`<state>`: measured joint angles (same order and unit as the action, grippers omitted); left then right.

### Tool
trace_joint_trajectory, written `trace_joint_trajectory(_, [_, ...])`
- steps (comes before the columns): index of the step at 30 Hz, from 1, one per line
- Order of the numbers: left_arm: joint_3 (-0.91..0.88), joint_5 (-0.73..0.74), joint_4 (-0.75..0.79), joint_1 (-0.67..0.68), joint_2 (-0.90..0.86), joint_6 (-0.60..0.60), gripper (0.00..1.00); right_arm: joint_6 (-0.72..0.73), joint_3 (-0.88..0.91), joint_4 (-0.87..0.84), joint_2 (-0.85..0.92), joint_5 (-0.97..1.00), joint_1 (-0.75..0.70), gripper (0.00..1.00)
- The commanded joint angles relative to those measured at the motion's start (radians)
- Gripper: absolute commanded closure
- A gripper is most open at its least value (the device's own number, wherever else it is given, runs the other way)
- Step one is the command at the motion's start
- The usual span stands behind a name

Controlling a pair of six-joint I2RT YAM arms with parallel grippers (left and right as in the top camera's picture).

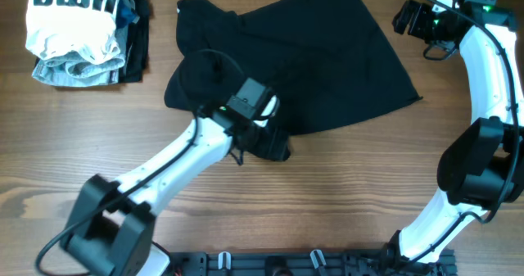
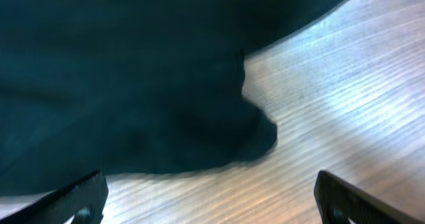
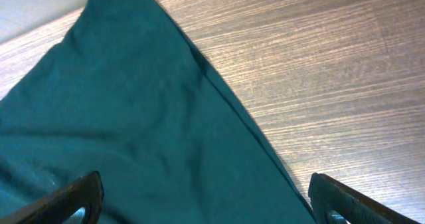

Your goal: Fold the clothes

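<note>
Wooden table carries a dark garment, spread out and rumpled at center. My left gripper hangs over its near edge, jaws wide apart and empty. My right gripper gapes too, above its far right corner. Folded clothes sit far left.

Overhead top-down, wrist views close on garment

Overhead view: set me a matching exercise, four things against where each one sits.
1 garment
2 folded pile
3 left gripper
4 right gripper

A far right, off the garment
B far left corner
C spread in the middle
D at the garment's near edge

Pairs: 1-C, 2-B, 3-D, 4-A
</note>
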<state>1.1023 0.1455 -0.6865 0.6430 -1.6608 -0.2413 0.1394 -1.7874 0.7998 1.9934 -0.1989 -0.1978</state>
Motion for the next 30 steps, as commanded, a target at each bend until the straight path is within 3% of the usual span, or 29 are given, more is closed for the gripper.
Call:
trace_joint_trajectory(1, [-0.005,-0.061,0.063,0.050,-0.111,-0.001,0.00,-0.006,0.008,-0.006,0.010,-0.037,-0.002,0.00])
trace_joint_trajectory(12, [-0.005,-0.149,0.094,0.121,-0.175,0.029,0.06,0.002,0.010,-0.051,0.012,-0.064,-0.002,0.00])
trace_joint_trajectory(16, [-0.005,-0.175,0.085,0.121,-0.196,0.029,0.21,0.018,0.010,-0.050,0.012,-0.064,-0.002,0.00])
trace_joint_trajectory(19, [-0.004,-0.230,0.080,0.117,-0.207,-0.022,0.92,0.019,0.010,-0.047,0.012,-0.064,-0.002,0.00])
trace_joint_trajectory(20, [0.001,-0.249,0.065,0.109,-0.196,-0.067,0.96,0.018,0.010,-0.041,0.012,-0.064,-0.002,0.00])
trace_joint_trajectory(23, [0.131,-0.253,-0.150,0.061,-0.109,-0.096,0.96,0.019,0.010,-0.028,0.012,-0.064,-0.002,0.01])
trace_joint_trajectory(24, [0.274,-0.286,-0.299,0.024,-0.037,-0.092,0.96,0.018,0.010,0.003,0.012,-0.064,-0.002,0.04])
trace_joint_trajectory(27, [0.408,-0.290,-0.358,-0.005,0.035,0.024,0.96,0.018,0.010,0.103,0.012,-0.063,-0.002,0.06])
trace_joint_trajectory(30, [0.416,-0.296,-0.257,-0.030,0.029,0.127,0.96,0.017,0.010,0.153,0.012,-0.063,-0.002,0.06])
